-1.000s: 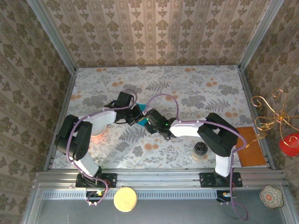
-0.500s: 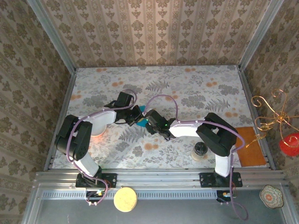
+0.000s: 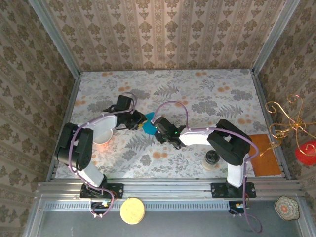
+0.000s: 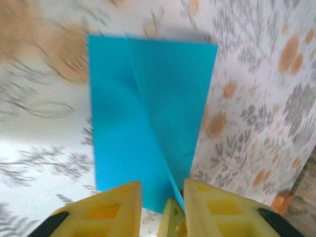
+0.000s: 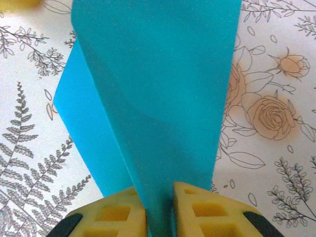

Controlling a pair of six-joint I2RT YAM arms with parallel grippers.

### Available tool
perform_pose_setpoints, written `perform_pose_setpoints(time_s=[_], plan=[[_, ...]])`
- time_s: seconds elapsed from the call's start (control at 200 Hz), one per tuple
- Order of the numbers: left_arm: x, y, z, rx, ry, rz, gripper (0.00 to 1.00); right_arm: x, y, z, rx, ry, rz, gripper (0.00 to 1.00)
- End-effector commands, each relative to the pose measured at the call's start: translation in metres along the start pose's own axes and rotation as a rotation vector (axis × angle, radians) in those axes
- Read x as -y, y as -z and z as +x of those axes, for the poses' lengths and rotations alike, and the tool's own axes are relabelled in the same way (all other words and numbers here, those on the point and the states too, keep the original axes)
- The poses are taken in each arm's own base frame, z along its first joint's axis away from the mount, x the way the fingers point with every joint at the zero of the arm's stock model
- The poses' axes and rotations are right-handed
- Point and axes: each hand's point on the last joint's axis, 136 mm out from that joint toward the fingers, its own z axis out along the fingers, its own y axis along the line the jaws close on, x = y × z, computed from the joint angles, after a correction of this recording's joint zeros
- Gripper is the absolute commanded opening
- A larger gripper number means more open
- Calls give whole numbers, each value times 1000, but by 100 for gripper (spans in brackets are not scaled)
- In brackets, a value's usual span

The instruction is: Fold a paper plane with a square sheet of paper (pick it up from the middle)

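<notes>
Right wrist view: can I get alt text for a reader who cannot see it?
A folded sheet of teal-blue paper curves up toward the camera, its near edge between the right gripper's parted yellow fingers. Beneath it lies a white tablecloth printed with ferns and roses.

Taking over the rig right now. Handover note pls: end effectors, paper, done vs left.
Left end effector: jaws apart, with the near tip of the teal paper lying between them, not pinched.
Right end effector: part open, with the teal paper between its fingers; the flap rises off the table.
Paper: mid-table between the two arms, partly folded, with a diagonal crease visible in the left wrist view.
Done: at least one diagonal fold.
Left: the remaining folds; no pointed dart with wings yet.
</notes>
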Motion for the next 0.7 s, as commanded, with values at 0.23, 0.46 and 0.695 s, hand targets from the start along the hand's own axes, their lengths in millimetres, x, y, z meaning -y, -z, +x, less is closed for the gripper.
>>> perform_pose_setpoints(time_s=[0.23, 0.46, 0.695], plan=[[-14, 46, -23, 122, -4, 9, 37, -19, -4, 16, -113, -23, -123, 24], [-28, 50, -6, 141, 5, 40, 38, -21, -7, 18, -165, -80, -178, 21], [-29, 42, 18, 131, -16, 81, 39, -21, -10, 23, -211, -188, -249, 20]])
